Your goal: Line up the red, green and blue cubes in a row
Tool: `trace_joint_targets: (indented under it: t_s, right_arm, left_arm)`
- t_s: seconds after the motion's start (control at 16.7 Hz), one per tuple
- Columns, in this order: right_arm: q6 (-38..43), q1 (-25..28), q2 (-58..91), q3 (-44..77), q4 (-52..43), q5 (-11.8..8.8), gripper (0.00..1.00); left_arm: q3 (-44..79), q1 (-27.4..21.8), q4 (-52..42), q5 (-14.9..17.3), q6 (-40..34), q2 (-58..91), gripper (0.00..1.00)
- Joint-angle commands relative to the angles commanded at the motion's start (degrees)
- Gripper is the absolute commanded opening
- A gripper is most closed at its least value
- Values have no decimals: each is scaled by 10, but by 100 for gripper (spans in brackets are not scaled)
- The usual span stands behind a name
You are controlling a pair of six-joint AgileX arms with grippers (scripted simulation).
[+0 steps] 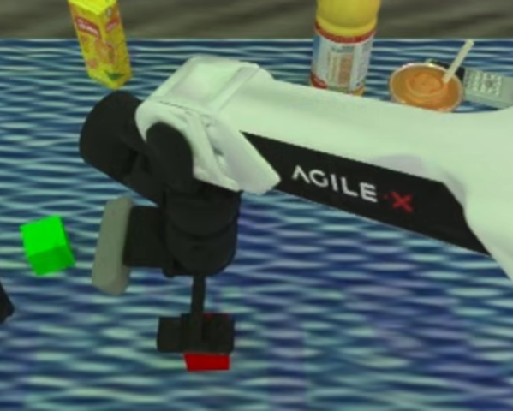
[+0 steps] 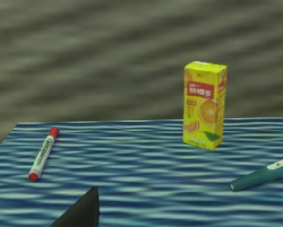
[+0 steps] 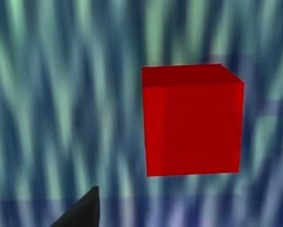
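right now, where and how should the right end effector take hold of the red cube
Grip the red cube by two opposite flat side faces, coming straight down from above. It sits flat on the table with nothing beside it, so its vertical faces look free for the fingers. The right end effector already hangs over it in the top view. Its sides being alike, either opposite pair should probably do.

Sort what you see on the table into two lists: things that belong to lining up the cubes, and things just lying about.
Belongs to the job:
red cube, under the right gripper
green cube, at the table's left
blue cube: not in view

Lying about:
yellow juice carton
orange bottle
cup with straw
red-capped marker
teal pen
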Motion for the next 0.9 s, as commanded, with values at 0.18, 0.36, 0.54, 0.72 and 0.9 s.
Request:
trace_joint_targets:
  t_s: [0.18, 0.36, 0.54, 0.72, 0.9]
  right_arm:
    - [22, -44, -89, -75, 61, -8, 100]
    - [57, -109, -230, -189, 145, -15, 100]
    - [104, -190, -413, -341, 242, -22, 100]
    - [155, -276, -617, -522, 344, -26, 100]
    - [205, -361, -820, -708, 446, -25, 100]
  left_arm:
    - [66, 0, -46, -3, 50, 77, 100]
    - [159, -4, -114, -4, 124, 197, 100]
    - [268, -12, -197, -2, 214, 348, 100]
    - [381, -21, -286, 0, 308, 510, 100]
    - [496, -30, -376, 3, 404, 677, 100]
